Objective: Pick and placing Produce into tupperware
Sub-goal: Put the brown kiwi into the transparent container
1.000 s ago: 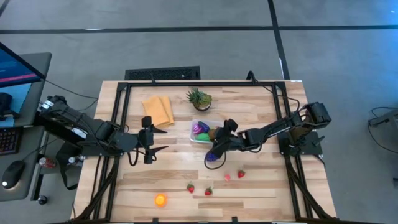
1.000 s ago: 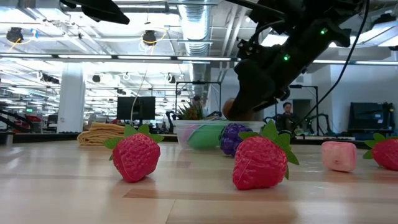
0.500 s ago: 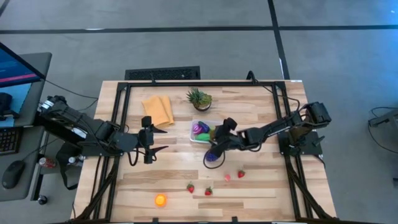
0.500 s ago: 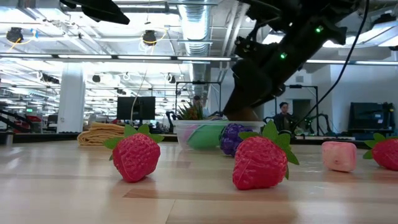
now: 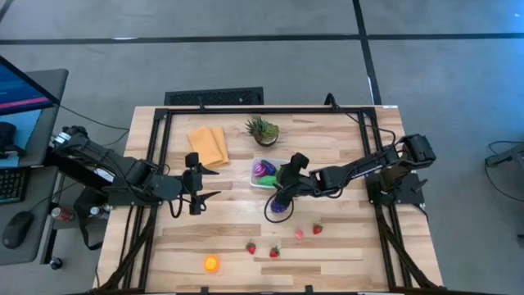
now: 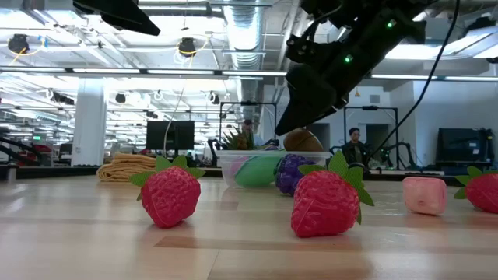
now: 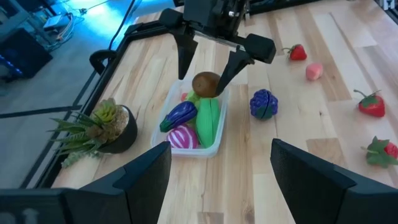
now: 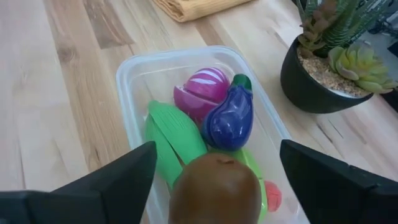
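The round brown toy fruit (image 8: 214, 185) sits atop the produce in the small clear plastic tupperware (image 8: 134, 78), directly below and between the wide-open fingers of the right gripper (image 7: 208, 62), which holds nothing and is nearer than the half-open, empty left gripper (image 5: 206, 184) across the table (image 5: 344, 246).

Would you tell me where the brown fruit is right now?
In the left wrist view the brown fruit sits at the end of the tupperware, atop the green produce, between the right gripper's open fingers.
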